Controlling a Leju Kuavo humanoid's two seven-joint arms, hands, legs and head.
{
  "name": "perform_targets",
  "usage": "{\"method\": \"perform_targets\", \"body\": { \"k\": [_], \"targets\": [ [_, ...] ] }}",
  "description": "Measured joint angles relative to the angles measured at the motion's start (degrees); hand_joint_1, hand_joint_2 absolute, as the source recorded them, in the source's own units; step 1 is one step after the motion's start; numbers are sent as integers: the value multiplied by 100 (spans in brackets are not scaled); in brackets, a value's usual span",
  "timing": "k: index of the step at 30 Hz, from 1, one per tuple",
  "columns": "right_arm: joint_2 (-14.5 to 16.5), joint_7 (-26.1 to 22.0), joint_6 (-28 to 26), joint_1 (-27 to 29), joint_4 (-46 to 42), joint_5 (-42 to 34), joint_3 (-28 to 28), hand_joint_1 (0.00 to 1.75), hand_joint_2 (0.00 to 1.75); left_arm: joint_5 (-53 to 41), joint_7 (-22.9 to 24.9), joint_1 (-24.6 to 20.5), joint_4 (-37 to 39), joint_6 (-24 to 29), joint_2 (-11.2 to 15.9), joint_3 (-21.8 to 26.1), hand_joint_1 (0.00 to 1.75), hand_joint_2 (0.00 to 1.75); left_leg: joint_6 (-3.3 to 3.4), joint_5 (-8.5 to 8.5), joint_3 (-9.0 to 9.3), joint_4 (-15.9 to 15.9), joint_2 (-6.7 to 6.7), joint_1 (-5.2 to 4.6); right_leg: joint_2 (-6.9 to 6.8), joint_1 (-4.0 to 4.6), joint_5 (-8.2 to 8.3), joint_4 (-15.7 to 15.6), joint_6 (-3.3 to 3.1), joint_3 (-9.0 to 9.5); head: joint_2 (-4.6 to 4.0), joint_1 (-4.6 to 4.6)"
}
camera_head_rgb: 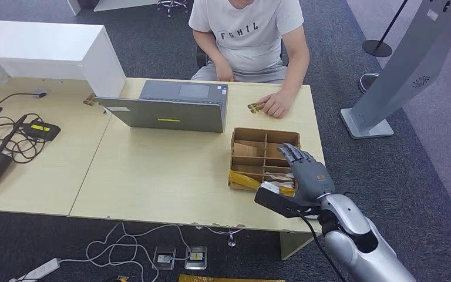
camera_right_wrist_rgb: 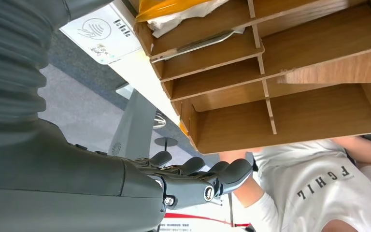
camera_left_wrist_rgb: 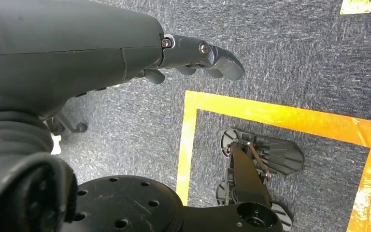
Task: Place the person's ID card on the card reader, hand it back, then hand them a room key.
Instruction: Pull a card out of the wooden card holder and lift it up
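ID card, small and gold-brown (camera_head_rgb: 255,107), lay under the seated person's hand (camera_head_rgb: 276,104), well beyond the robot's right hand (camera_head_rgb: 306,170). That hand hovered empty, fingers extended, over a compartmented wooden tray (camera_head_rgb: 248,136). Left hand (camera_left_wrist_rgb: 200,54) hung empty, fingers loosely curled.

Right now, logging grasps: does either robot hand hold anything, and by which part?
No. The right hand hovers over the wooden box with fingers extended; the left hand hangs above the floor, holding nothing.

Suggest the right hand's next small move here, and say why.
Probably reach forward over the wooden divider box toward the person's hand, which holds a small card on the desk's far edge. The right hand hovers above the box holding nothing, fingers apart, and the card reader below it shows no card.
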Motion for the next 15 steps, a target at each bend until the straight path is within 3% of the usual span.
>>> {"method": "perform_targets", "body": {
  "k": [15],
  "targets": [
    [4,-8,-56,-2,21,29,136,0,175,2,0,0,0,3,0,0,0,0,0,0,-1,0,0,0,0,0,0,0,0,0,0,1]
  ]
}}
